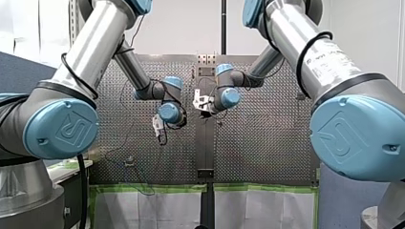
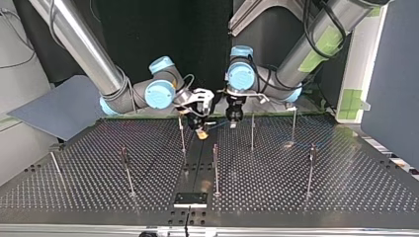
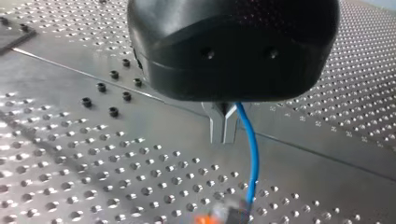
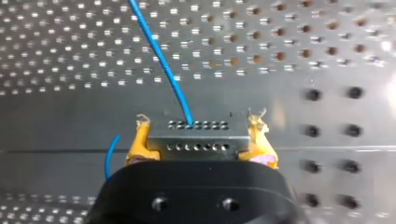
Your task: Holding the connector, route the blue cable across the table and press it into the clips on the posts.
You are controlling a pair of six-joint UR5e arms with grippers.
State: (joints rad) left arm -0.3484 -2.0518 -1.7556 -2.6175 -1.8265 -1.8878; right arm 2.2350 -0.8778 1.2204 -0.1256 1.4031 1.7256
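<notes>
In the right wrist view my right gripper is shut on the grey connector, with a yellow pad on each side. The blue cable leaves the connector's top and runs away over the perforated table. In the left wrist view my left gripper has its metal fingers shut together with the blue cable coming out of them. From there the cable drops to the blurred connector. In the top view both grippers hang close together at the far middle, left and right.
Several thin posts stand on the table in the top view, the nearest ones just in front of the grippers, others closer to the camera. A black plate lies at the near middle edge.
</notes>
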